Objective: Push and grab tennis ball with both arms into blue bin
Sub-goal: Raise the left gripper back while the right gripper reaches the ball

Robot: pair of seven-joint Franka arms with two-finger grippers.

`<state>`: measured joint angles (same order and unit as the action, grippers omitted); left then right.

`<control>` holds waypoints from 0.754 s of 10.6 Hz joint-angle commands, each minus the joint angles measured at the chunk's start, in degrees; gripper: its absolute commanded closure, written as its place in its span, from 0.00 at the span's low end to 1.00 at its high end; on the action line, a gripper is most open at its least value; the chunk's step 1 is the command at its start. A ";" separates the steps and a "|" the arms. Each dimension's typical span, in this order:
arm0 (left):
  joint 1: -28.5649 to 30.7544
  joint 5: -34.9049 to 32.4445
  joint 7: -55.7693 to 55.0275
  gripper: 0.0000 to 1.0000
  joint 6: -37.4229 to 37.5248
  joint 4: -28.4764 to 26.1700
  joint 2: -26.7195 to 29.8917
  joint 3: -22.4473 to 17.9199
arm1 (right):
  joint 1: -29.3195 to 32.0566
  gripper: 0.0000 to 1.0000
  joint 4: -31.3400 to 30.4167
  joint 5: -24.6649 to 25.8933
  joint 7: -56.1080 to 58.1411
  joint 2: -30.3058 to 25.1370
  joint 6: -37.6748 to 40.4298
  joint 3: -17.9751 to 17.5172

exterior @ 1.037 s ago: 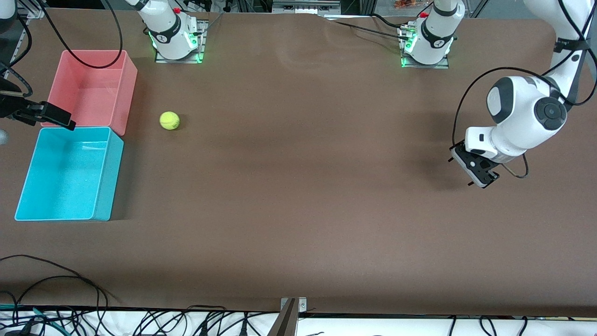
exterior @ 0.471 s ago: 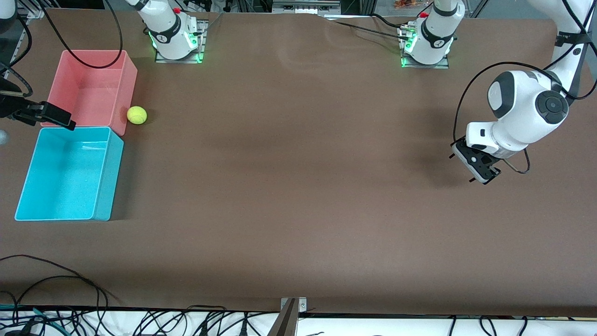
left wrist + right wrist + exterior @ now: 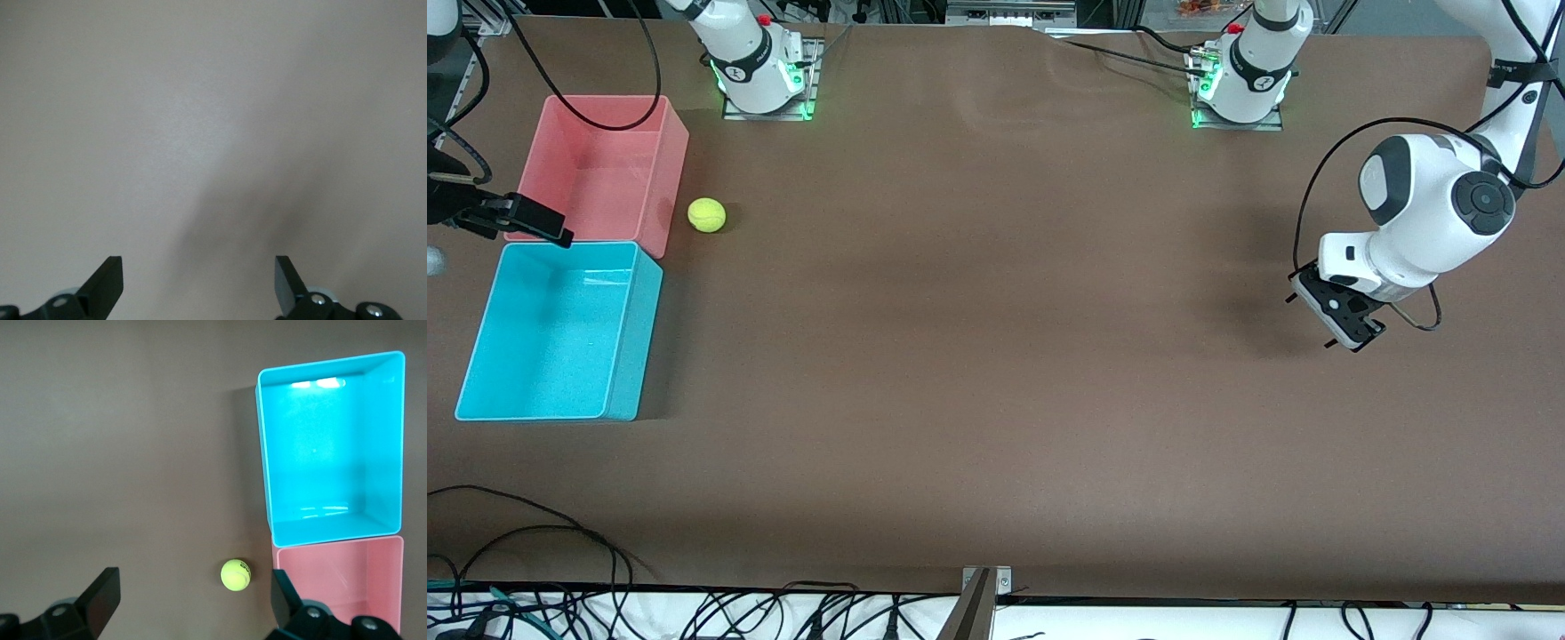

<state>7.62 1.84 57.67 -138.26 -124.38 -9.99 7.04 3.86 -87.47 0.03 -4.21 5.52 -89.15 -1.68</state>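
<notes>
The small fuzzy yellow-green tennis ball (image 3: 706, 214) lies on the brown table (image 3: 996, 356), just beside the pink rectangular plastic bin's (image 3: 671, 169) wall but apart from it, toward the right arm's end of the table. The bright cyan-blue rectangular plastic bin (image 3: 631, 338) stands empty against the pink one, nearer to the front camera than the ball. In the right wrist view the ball (image 3: 235, 575) shows a small dark mark, too small to read; no other writing can be made out.

The right gripper (image 3: 507, 216) hangs over bare table beside the two bins, jaws spread wide with nothing between them. The left gripper (image 3: 1347, 320) waits over bare table at the left arm's end, well apart from the ball, its jaws also wide and empty.

The ball appears to be within the right arm's reach, so the grab likely falls to it. To do it well, the gripper should come down straight over the ball with the fingers straddling it, close gently on the widest part so it doesn't squirt away or roll against the pink wall, then lift clear of both rims before moving over the blue bin.
</notes>
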 commanded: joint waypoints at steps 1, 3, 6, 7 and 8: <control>0.21 -0.96 -0.62 0.00 0.36 0.19 4.00 -0.54 | -0.17 0.00 0.99 0.06 0.34 1.41 3.89 -0.61; -0.23 -1.04 -3.69 0.00 0.45 0.98 5.77 -0.54 | -1.74 0.00 0.46 0.06 0.17 1.51 5.39 -0.96; -0.41 -0.87 -3.87 0.00 2.37 2.83 7.70 -0.45 | -2.63 0.00 -3.31 0.23 1.74 0.99 5.22 -3.67; -0.41 -0.61 -3.96 0.00 4.91 3.96 8.66 -0.71 | -2.63 0.00 -4.80 0.32 1.92 0.55 4.78 -5.25; -0.41 -0.26 -5.10 0.00 8.93 6.15 8.85 -2.02 | -2.63 0.00 -6.12 0.50 2.01 0.28 4.25 -6.31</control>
<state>7.35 1.84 54.80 -136.25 -121.32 -3.14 6.59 1.23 -90.10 0.01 -3.55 7.34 -84.43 -5.53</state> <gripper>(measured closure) 0.000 0.000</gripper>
